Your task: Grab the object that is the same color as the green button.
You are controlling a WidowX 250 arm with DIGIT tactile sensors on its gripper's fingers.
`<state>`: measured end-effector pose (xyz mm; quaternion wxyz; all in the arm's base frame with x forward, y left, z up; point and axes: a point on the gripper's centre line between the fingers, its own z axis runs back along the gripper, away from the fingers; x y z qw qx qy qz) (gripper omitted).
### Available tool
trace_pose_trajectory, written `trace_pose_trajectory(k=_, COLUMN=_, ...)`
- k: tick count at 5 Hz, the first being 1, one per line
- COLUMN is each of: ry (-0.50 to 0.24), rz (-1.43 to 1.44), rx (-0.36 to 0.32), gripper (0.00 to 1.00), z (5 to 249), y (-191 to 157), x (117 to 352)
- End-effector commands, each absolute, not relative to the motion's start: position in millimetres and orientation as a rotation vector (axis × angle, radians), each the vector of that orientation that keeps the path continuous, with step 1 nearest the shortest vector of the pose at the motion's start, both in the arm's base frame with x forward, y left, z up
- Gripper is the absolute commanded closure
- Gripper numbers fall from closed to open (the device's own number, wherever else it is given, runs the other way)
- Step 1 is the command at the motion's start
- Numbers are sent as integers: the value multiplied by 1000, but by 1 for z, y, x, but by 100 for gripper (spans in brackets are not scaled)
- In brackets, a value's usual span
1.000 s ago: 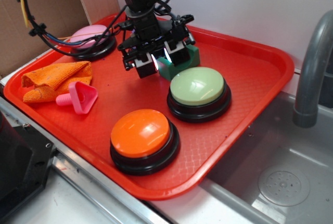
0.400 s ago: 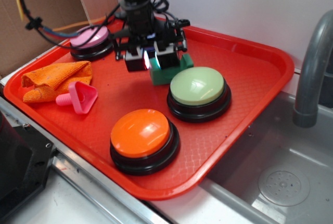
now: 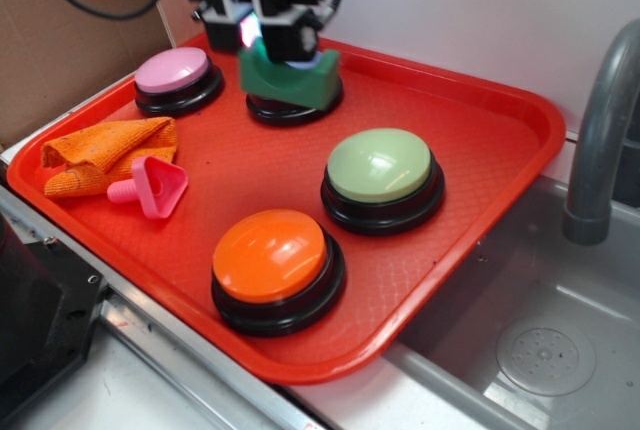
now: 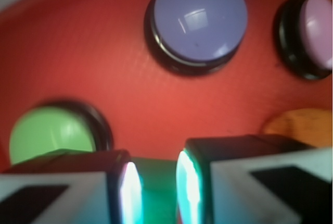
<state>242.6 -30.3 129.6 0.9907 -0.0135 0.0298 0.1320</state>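
Since the earlier pictures the gripper (image 3: 268,35) has risen from the middle of the red tray (image 3: 500,140) toward its back edge, and the dark green block (image 3: 290,78) has gone up with it: a moment ago the block sat on the tray floor just behind the green button (image 3: 380,165), and now it hangs clear of the floor, pinched at its top between the two fingers, in front of a black button base at the rear. The jaws are closed on the block (the wrist view shows it as a green strip (image 4: 153,187) squeezed between the two pads (image 4: 188,187), both tinted green). Below the camera in that view lie the purple button (image 4: 200,18), the pink button (image 4: 317,31) at the right edge and the green button (image 4: 49,133) at lower left. In the exterior view the pink button (image 3: 172,71) stands at the back left. The green button, the orange button (image 3: 270,255), the orange cloth (image 3: 105,150) and the pink funnel-shaped toy (image 3: 155,185) lie where they did before.
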Motion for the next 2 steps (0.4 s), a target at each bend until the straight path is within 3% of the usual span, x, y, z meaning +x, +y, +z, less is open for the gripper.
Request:
trace_pose_trajectory(k=1, ry=-79, rz=158, rx=-102, gripper=100, z=186, y=14, x=202)
trace_pose_trajectory(k=2, ry=-134, rz=217, rx=-101, gripper=100, z=187, y=40, x=182)
